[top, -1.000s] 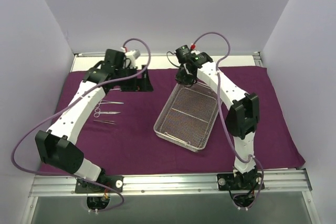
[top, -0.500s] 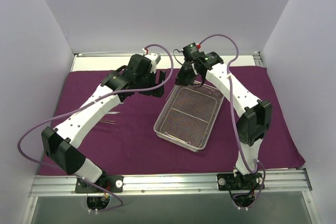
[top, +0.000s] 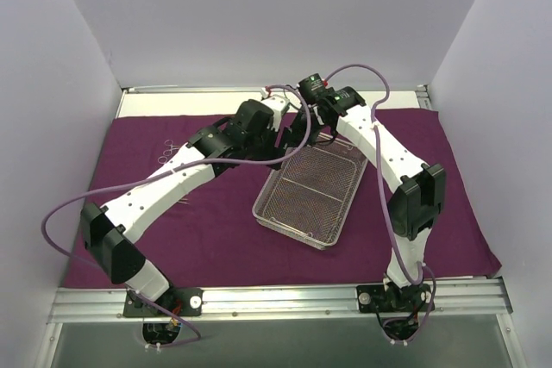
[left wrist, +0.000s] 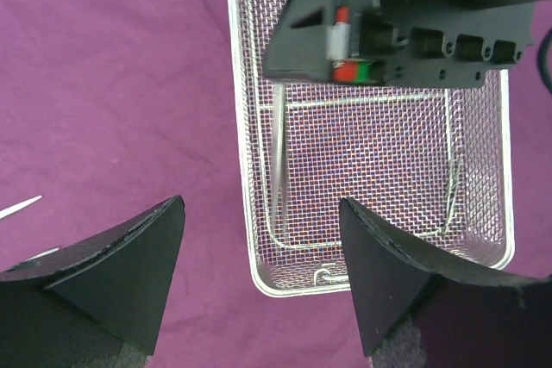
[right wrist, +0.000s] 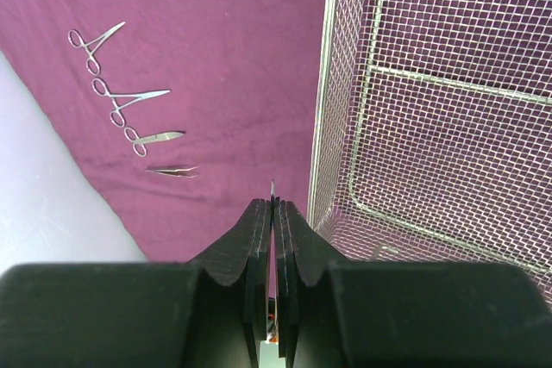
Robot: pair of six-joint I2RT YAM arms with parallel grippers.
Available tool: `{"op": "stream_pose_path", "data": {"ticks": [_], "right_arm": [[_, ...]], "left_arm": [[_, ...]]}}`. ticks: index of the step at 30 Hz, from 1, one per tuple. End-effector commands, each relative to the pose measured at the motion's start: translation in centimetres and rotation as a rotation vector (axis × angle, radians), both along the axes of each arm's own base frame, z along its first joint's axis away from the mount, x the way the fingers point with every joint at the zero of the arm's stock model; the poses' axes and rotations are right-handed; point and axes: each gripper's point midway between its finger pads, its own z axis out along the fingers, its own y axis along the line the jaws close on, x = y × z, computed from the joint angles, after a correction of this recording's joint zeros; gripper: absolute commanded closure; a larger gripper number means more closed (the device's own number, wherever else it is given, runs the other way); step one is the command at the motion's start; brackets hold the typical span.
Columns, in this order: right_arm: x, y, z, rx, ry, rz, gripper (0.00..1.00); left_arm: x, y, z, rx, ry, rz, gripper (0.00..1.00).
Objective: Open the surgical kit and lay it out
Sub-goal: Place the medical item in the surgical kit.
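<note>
**Nearly a handover: one instrument lifted over the tray**

Above the far end of the wire-mesh tray (top: 289, 232), the right gripper (right wrist: 272, 204) was pressed together on a thin silver instrument (left wrist: 280, 152). Only a sliver of its tip showed between the pads in the right wrist view. From the left wrist view its shaft ran down from that gripper toward the tray floor, close to the left wall. The left gripper (left wrist: 262, 204) stood spread wide and empty, aimed at the tray, with the shaft ahead of its gap rather than between its fingers (left wrist: 129, 273).

The tray sat angled on the dark purple cloth (top: 216, 247), which lay opened flat over the table. No other instrument showed on the mesh. Four instruments (right wrist: 129, 101) lay in a row on the cloth well left of the tray, apart from one another.

The step looked like a pass from right to left, so the piece could join that row. To do it well, the left jaws should centre on the free shaft below the right fingers and meet it square. They should close fully before the right lets go. A glancing grip on metal this slim would likely twist it or drop it back into the mesh. Keeping clear of the tray rim mattered too, since a nudge could slide the tray across the cloth.
</note>
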Motion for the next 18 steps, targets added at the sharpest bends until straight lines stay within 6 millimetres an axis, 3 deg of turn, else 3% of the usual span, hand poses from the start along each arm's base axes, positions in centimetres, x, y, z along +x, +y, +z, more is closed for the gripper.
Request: {"op": "stream_pose_path", "data": {"ticks": [1,11,18], "right_arm": [[-0.9,0.2,2.2,0.031,-0.010,-0.001,1.00],[-1.5,0.3,2.0,0.054,0.004,-0.006,1.00],[-1.8,0.4,1.8,0.062,0.018,-0.007,1.00]], "left_arm": [[1.2,-1.1,0.9,0.010,-0.052,-0.004,0.19],[1.8,-2.0,-0.8,0.062,-0.038,-0.025,0.20],[2.5,-2.0,-1.7,0.107,-0.036,-0.023,0.35]]}}
